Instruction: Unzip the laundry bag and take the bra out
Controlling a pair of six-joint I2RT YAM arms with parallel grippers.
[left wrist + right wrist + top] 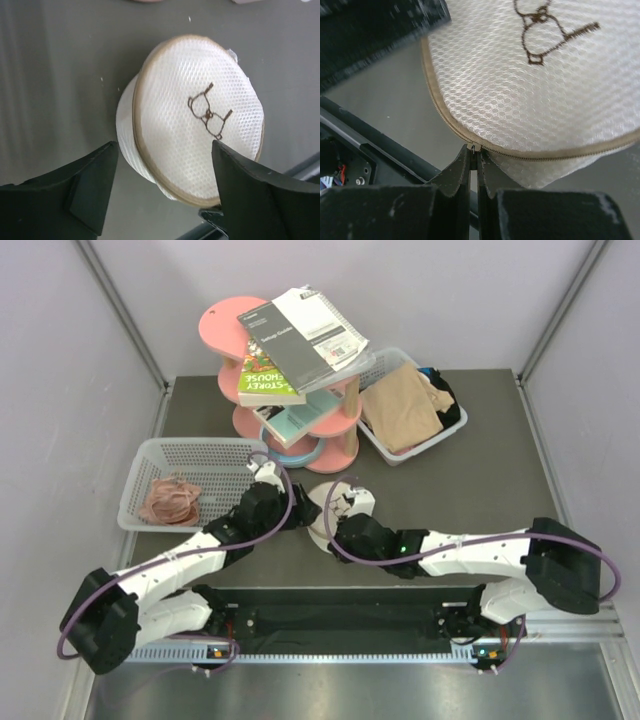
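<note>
Your right gripper (pixel 474 156) has its two dark fingers pressed together, with only a hairline slit between them, and they pinch the small zipper pull (pixel 473 147) at their very tips. The pull sits on the tan zipper (pixel 535 155) that runs round the rim of the laundry bag (pixel 530 85). From that wrist, the bag's mesh face spreads up and to the right of the fingers, and the brown bra outline (pixel 540 30) shows near the top.

Your left gripper (pixel 164 150) stands spread wide, one finger on either side of the view. The bag lies just past the fingertips, in line with the gap between them and reaching over toward the right-hand finger. Its printed face is tilted up toward that camera. You cannot tell from this view whether either finger touches it, and the mesh does not show what is inside.

From above, the bag sits on the grey table (pixel 480 470) between your two wrists, near the middle. The white mesh basket (pixel 190 452) holding a pinkish-brown bundle (pixel 170 502) is off to the left, and the pink shelf stand (pixel 225 325) is behind.
</note>
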